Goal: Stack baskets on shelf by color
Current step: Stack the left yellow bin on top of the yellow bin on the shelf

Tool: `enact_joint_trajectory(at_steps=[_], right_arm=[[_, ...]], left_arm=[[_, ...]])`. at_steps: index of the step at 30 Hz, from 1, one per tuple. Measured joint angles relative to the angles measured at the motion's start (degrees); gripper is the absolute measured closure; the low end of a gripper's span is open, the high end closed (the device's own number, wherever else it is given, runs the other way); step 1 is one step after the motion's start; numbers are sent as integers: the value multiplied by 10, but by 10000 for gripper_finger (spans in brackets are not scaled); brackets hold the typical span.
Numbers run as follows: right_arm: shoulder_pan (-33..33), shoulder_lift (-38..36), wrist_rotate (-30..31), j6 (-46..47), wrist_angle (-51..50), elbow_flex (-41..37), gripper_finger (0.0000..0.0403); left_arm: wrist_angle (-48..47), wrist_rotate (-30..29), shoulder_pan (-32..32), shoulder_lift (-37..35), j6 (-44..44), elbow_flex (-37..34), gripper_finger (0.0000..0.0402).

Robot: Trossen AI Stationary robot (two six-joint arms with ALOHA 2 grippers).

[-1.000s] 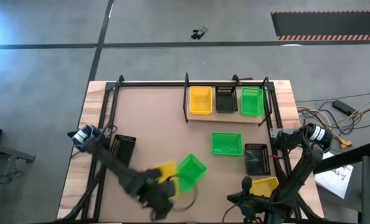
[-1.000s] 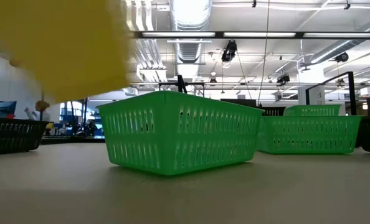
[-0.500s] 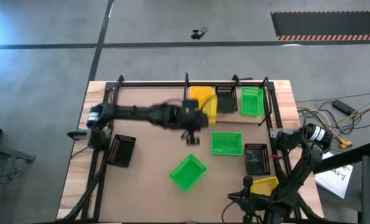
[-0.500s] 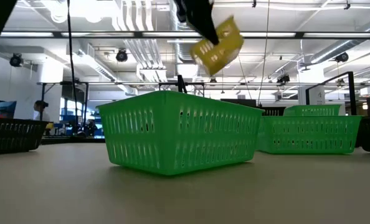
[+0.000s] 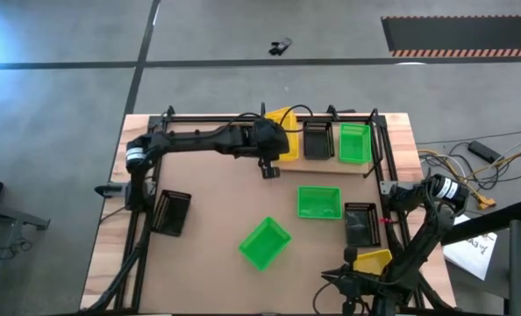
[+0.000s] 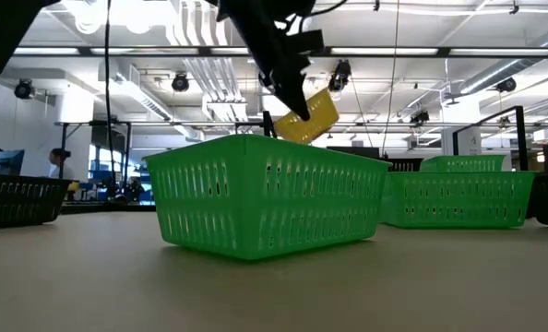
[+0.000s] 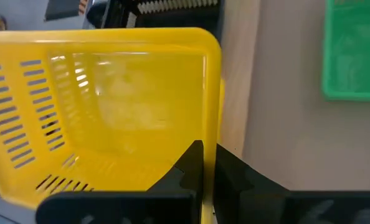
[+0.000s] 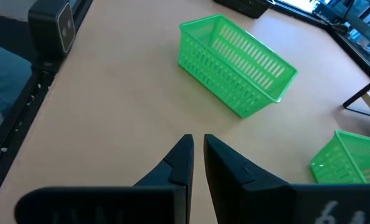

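Note:
My left gripper (image 7: 208, 163) is shut on a yellow basket (image 7: 110, 112) and holds it tilted in the air over the left end of the shelf (image 5: 331, 165). In the low view this basket (image 6: 309, 118) hangs high behind a green basket (image 6: 265, 198). Another yellow basket (image 5: 291, 151) sits on the shelf beneath it, next to a black one (image 5: 317, 140) and a green one (image 5: 354, 143). My right gripper (image 8: 197, 149) is shut and touches nothing. It waits low at the table's near right corner beside a yellow basket (image 5: 372, 259). My left gripper pinches one side wall (image 7: 211, 124) of the yellow basket at its rim, one finger (image 7: 191, 163) inside and the other (image 7: 230, 171) outside. In the low view the fingers come from above, and the basket hangs tilted below them, clear of the shelf and table.
On the tabletop stand two green baskets (image 5: 265, 243) (image 5: 318, 202), a black basket (image 5: 359, 221) near the right edge and another black one (image 5: 171, 211) at the left. Thin black posts (image 5: 376, 145) frame the shelf. Cables lie off the table's right side.
My left arm has swung the yellow basket from the table's near edge, up and across toward the far edge. Half a second ago it was high in front of the shelf. Now it is over the shelf's left end and somewhat lower, still tilted.

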Motion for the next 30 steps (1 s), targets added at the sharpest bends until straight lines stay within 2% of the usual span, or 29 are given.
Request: enact_joint_trajectory(at_steps=[10,30], right_arm=[[0,0,0,-1,0,0,372],[0,0,0,-4,0,0,372]], left_arm=[[57,-7,7,1,-13,-38,401],[86,10,8,1,-13,-83,393]])
